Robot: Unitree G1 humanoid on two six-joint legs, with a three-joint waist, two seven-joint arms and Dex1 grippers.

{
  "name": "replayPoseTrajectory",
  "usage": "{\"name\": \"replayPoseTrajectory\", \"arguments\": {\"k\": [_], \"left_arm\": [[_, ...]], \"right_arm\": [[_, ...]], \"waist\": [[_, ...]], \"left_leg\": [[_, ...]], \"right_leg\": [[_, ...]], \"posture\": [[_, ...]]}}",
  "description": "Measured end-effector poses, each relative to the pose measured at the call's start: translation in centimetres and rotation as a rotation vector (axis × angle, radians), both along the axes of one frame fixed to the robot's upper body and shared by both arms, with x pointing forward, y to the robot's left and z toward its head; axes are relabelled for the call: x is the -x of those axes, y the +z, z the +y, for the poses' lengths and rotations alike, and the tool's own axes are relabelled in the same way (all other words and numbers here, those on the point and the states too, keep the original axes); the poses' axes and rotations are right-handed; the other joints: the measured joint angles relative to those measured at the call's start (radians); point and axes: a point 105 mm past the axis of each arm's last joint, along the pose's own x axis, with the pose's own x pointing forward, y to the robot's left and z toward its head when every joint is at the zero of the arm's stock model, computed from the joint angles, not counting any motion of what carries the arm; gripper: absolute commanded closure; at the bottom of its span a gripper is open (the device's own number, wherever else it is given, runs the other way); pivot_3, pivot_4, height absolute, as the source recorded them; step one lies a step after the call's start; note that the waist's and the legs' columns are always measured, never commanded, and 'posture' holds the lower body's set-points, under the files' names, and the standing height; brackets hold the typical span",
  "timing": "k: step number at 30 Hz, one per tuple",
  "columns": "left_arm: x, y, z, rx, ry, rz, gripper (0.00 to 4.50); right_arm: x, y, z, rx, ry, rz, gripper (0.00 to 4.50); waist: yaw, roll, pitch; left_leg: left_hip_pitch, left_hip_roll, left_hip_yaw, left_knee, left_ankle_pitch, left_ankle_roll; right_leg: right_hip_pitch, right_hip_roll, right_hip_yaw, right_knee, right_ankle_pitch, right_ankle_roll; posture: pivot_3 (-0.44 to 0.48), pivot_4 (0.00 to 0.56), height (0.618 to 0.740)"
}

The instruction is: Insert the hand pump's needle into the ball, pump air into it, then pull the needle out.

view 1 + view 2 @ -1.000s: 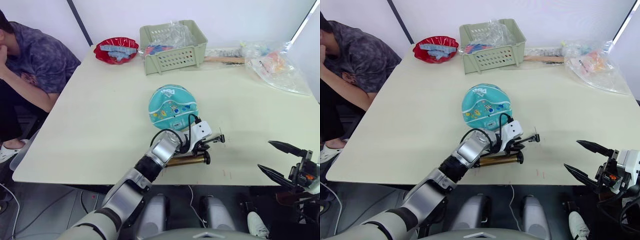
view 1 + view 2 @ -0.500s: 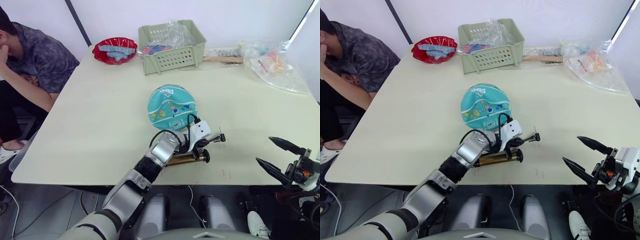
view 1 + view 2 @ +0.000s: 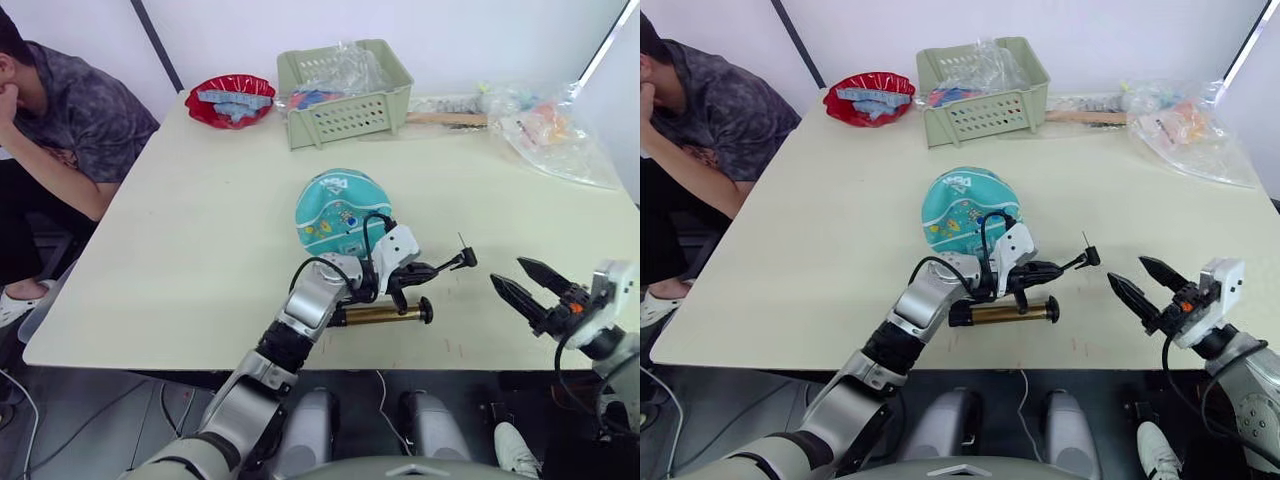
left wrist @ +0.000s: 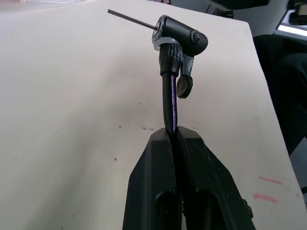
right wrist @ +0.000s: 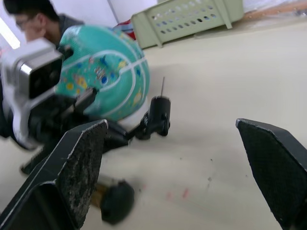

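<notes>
The cream table carries everything. A person sits at its far left corner. A green slotted basket holding clear plastic stands at the far edge, with a red dish beside it toward the far left corner, and crumpled plastic bags lie at the far right corner. The ball rests near the middle of the table, closer to the near edge. Just in front of it the hand pump lies flat along the near edge, black cap pointing right. The left gripper, between ball and pump, has its fingers pressed together on the thin black hose, holding the hose end up off the table; the needle sticks out of the black fitting, clear of the ball. The right gripper hovers by the near right edge with its two fingers spread wide apart, gripping nothing, tips aimed toward the fitting.
</notes>
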Motion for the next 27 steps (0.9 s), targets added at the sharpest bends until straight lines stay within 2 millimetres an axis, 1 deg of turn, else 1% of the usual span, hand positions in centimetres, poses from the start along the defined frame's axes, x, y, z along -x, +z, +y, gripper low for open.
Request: {"name": "replayPoseTrajectory", "arguments": {"k": [1,2,5,7,12,18,24,25,26,27], "left_arm": [[0.2,0.2,-0.2,0.014,-0.016,0.002,4.46],[0.3,0.3,-0.3,0.017,-0.019,0.003,4.46],[0.4,0.5,-0.5,0.026,-0.030,-0.005,4.46],[0.4,0.6,-0.5,0.027,-0.029,-0.009,4.46],[0.5,0.6,-0.6,0.029,-0.035,-0.017,4.46],[0.5,0.6,-0.6,0.029,-0.038,-0.017,4.46],[1.0,0.2,-0.8,0.029,-0.050,-0.001,4.46],[1.0,0.2,-0.8,0.030,-0.050,-0.001,4.50],[1.0,0.2,-0.8,0.031,-0.050,-0.001,4.50],[1.0,0.2,-0.8,0.032,-0.050,-0.001,4.50]], "right_arm": [[-0.5,0.3,0.5,-0.054,-0.010,0.025,0.00],[-0.5,0.3,0.5,-0.061,-0.010,0.029,0.00],[-0.8,-0.1,1.3,-0.151,-0.027,0.102,0.00],[-0.8,-0.4,1.5,-0.172,-0.031,0.136,0.00],[-0.7,-0.8,1.7,-0.199,-0.033,0.173,0.00],[-0.7,-0.6,2.0,-0.224,-0.029,0.177,0.00],[-0.8,-0.4,2.2,-0.224,-0.022,0.171,0.00],[-0.8,-0.4,2.2,-0.224,-0.020,0.170,0.39],[-0.8,-0.4,2.2,-0.224,-0.018,0.170,0.51],[-0.8,-0.4,2.2,-0.223,-0.017,0.170,0.76]], "waist": [[0.000,0.000,0.000],[0.000,0.000,0.000],[0.002,0.000,0.000],[0.001,0.000,0.000],[0.000,0.000,0.000],[0.000,0.000,0.000],[0.000,0.000,0.000],[0.000,0.000,0.000],[0.000,0.000,0.000],[0.000,0.000,0.000]], "left_leg": [[0.000,0.000,-0.001,0.000,0.000,0.000],[0.000,0.000,-0.001,0.000,0.000,0.000],[-0.002,0.000,-0.002,0.000,0.000,0.000],[-0.002,0.000,-0.002,0.000,0.000,0.000],[-0.002,0.000,-0.002,0.001,0.000,0.000],[-0.002,0.000,-0.002,0.001,0.000,0.000],[-0.002,0.000,-0.002,0.001,0.000,0.000],[-0.002,0.000,-0.002,0.001,0.000,0.000],[-0.002,0.000,-0.002,0.001,0.000,0.000],[-0.002,0.000,-0.002,0.001,0.000,0.000]], "right_leg": [[0.000,0.000,-0.001,0.000,0.000,0.000],[0.000,0.000,-0.001,0.000,0.000,0.000],[0.000,0.000,-0.002,0.000,0.001,0.001],[0.000,0.000,-0.002,0.000,0.001,0.001],[0.000,0.000,-0.002,0.000,0.001,0.001],[0.000,0.000,-0.002,0.000,0.001,0.001],[0.000,0.000,-0.002,0.000,0.001,0.001],[0.000,0.000,-0.002,0.000,0.001,0.001],[0.000,0.000,-0.002,0.000,0.001,0.001],[0.000,0.000,-0.002,0.000,0.001,0.001]], "posture": [[0.000,0.150,0.740],[0.000,0.150,0.740],[0.000,0.150,0.740],[0.000,0.150,0.740],[0.000,0.150,0.740],[0.000,0.150,0.740],[0.000,0.150,0.740],[0.000,0.150,0.740],[0.000,0.150,0.740],[0.000,0.150,0.740]]}}
